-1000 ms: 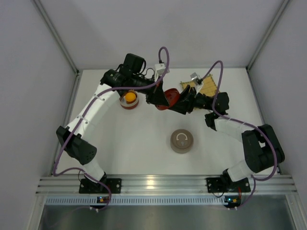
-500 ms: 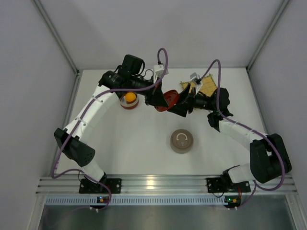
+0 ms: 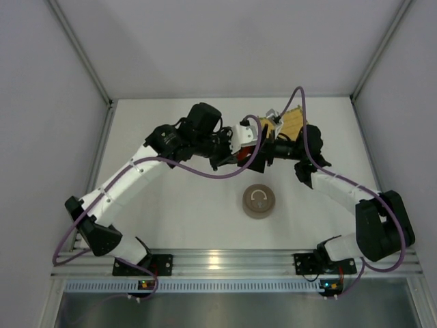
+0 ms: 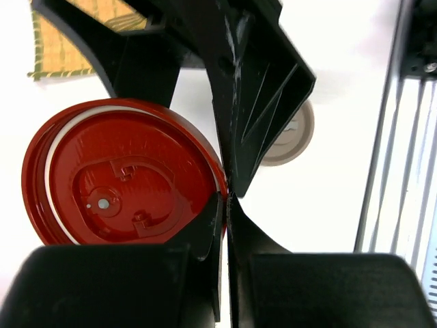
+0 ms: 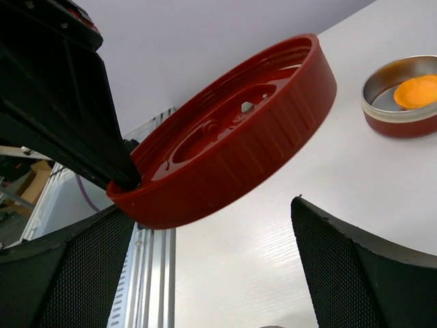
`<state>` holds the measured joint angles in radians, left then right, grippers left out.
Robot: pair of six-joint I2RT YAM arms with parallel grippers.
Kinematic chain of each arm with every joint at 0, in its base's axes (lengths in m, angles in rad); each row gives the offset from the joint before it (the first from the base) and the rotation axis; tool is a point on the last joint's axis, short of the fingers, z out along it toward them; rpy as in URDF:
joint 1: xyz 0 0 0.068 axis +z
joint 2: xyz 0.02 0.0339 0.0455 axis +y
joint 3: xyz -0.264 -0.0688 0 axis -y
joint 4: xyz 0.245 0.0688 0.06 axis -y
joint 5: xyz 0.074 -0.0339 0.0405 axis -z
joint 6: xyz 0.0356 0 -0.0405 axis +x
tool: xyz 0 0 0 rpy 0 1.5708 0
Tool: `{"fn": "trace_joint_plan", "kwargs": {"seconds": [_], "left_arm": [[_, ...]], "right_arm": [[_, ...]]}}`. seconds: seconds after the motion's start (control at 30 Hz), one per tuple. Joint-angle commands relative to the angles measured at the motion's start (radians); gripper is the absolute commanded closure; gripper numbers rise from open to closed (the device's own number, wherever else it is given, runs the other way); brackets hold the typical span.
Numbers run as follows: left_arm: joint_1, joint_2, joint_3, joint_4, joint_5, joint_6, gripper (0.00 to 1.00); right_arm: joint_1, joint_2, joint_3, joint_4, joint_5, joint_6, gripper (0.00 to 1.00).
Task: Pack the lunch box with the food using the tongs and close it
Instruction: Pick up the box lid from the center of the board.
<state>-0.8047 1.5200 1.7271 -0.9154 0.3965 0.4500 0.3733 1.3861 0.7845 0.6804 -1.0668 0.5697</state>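
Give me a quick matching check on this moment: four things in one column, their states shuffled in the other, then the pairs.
1 red lid
2 orange ball
3 left tool
4 right tool

A wide open
B lying in a round tin
C pinched at its rim, tilted in the air
D shut on the lid

Pairs: 1-C, 2-B, 3-D, 4-A
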Motion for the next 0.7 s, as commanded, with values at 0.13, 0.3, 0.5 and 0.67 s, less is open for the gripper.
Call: {"fn": "trace_joint_plan", "kwargs": {"seconds": [0.13,0.3,0.5,0.67], "left_arm": [[0.033,-0.034,-0.057,0.036,-0.022,-0.023,1.0],[0.107,-0.032,-0.032,0.001,0.172,-0.085,1.0],[0.228,-0.023,0.025,0.013,0.437,-0.195,1.0],[0.269,-0.001,0.045,0.058,0.57,-0.324,1.0]], "right_arm": [[-0.002,-0.018,-0.005,-0.035,0.051,-0.074,0.06],[-0.005,-0.038,-0.011,-0.057,0.041,-0.105,0.07],[-0.008,-0.053,-0.036,-0.009,0.044,-0.056,0.08],[-0.011,-0.032,-0.013,0.139,0.085,0.183,0.07]]}}
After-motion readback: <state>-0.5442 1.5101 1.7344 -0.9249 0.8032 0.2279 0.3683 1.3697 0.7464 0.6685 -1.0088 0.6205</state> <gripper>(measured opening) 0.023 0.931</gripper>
